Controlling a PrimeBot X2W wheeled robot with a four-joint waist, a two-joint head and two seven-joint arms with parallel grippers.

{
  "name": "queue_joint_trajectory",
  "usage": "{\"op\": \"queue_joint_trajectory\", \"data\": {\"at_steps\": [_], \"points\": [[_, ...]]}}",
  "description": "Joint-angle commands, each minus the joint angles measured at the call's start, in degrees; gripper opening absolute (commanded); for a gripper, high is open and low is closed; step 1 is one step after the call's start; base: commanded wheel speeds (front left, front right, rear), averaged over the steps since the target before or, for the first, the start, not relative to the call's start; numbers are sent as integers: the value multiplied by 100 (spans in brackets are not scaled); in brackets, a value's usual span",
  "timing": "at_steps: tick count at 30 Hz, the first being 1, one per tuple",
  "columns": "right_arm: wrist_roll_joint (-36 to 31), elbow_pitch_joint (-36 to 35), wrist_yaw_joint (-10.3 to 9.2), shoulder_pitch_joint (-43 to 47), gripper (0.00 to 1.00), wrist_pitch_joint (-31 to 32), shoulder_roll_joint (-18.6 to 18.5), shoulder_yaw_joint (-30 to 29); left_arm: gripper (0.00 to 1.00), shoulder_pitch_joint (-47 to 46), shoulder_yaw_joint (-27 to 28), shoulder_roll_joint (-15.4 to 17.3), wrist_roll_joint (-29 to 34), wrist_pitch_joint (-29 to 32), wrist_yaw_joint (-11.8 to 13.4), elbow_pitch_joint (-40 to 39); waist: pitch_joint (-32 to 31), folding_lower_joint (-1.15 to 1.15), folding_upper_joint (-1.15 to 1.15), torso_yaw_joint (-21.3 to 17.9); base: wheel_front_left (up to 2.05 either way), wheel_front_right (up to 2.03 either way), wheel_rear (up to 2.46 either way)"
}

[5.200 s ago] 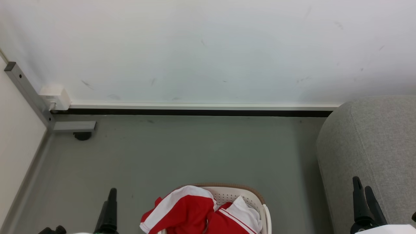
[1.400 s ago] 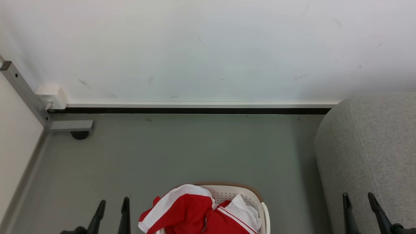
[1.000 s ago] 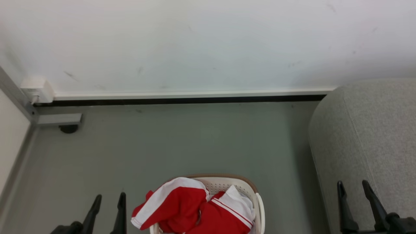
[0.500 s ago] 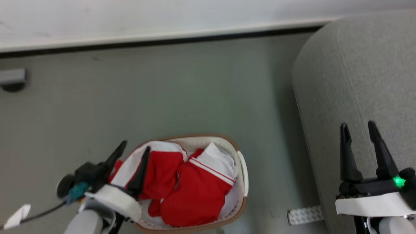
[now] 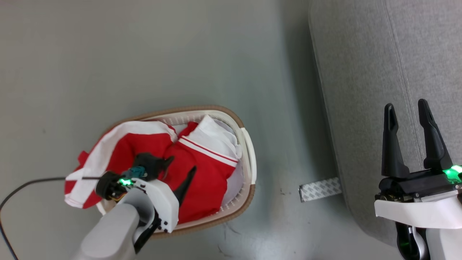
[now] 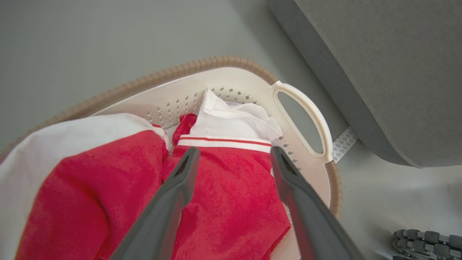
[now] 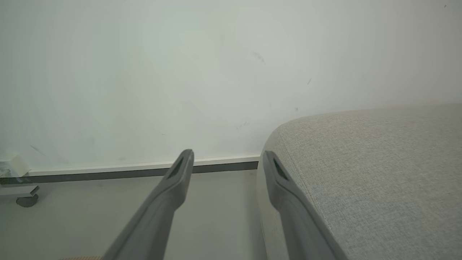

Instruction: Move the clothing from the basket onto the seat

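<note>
The laundry basket [image 5: 249, 151] stands on the grey floor [image 5: 144, 54]. It is near the rounded corner of the light grey upholstered seat [image 5: 361, 72] but apart from it, with a band of bare floor between them. The clothing [image 5: 205, 169] lies in the basket in a loose heap of bright red cloth with white panels. One piece has a thin red stripe across its white band, and a white-edged part of another hangs out over the basket's left rim. The left fingers [image 6: 173, 195] are spread wide over the red cloth in the middle of the basket. Their tips point toward the striped white band and the looped side handle [image 6: 306, 119] beyond it. Nothing is pinched between them, and I cannot tell whether they touch the fabric. The right fingers [image 5: 391, 144] are also spread wide and hold nothing. They stand well apart from the basket, above the seat's edge. In the right wrist view they point toward the pale wall [image 7: 180, 72] and its skirting [image 7: 108, 169], where a small caster [image 7: 26, 201] sits at the far left. A green light glows on each wrist. A thin black cable [image 5: 21, 187] runs from the left wrist across the floor, and a short patterned white strip [image 5: 319, 189] lies on the floor against the seat's base.
</note>
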Motion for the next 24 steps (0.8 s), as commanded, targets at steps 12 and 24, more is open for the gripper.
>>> {"op": "queue_joint_trajectory", "data": {"at_steps": [12,24], "points": [[-25,-497,-12,-6,100,4,-12,-42,100,-652,-365,9,-454,330,9,1279,638,-1,0,-248,0,0,0],[-75,-702,-12,-35,100,4,-12,-95,100,-1426,-539,-142,-392,132,30,2098,1289,-1,0,-225,0,0,0]]}}
